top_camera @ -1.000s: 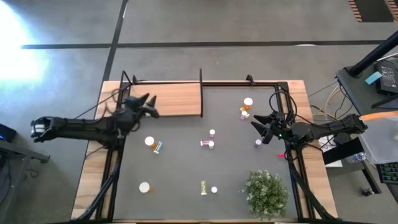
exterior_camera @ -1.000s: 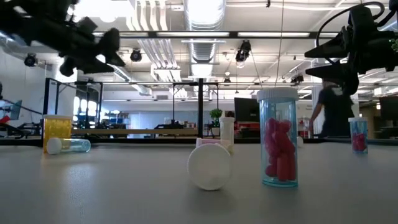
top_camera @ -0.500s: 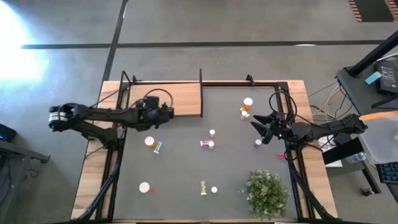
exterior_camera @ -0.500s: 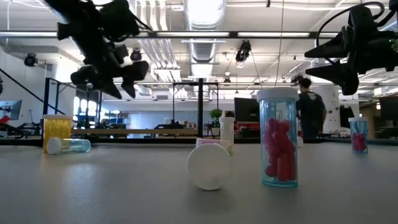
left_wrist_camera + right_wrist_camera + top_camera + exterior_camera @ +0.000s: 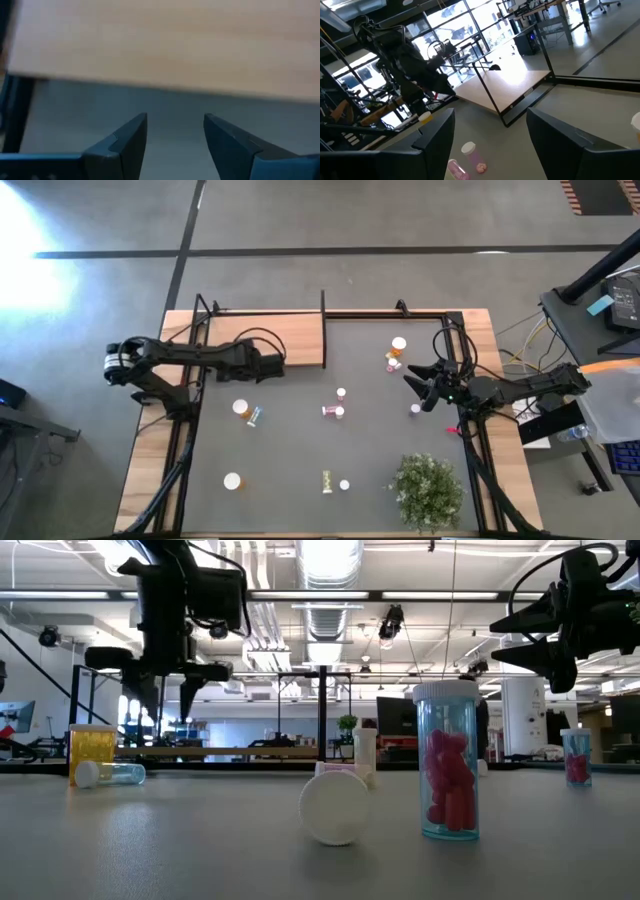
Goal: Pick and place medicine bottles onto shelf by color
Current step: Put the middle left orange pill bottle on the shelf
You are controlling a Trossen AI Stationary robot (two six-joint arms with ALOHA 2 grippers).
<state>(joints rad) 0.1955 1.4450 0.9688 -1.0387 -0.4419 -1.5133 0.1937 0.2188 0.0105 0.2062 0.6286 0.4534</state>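
Observation:
The light-brown wooden shelf (image 5: 270,338) lies at the table's far left, with its black post (image 5: 323,305) at its right corner. My left gripper (image 5: 274,366) is open and empty and points down over the mat by the shelf's near edge (image 5: 165,82). My right gripper (image 5: 412,380) is open and empty, raised at the right side. Medicine bottles stand or lie scattered on the mat: an orange one (image 5: 241,408) beside a lying blue one (image 5: 255,417), a lying pink one (image 5: 333,411), a small pink one (image 5: 415,409) near my right gripper, and a larger orange one (image 5: 399,344) at the far right.
A green bushy plant (image 5: 428,492) stands at the near right corner. More bottles sit near the front: an orange one (image 5: 232,480), a yellow-green one (image 5: 327,480) and a white-capped one (image 5: 344,485). A black frame rail (image 5: 390,313) runs along the far edge.
My left gripper has moved lower by the shelf's near edge and has tipped from a slanted pose to pointing more steeply down. It stays open and empty.

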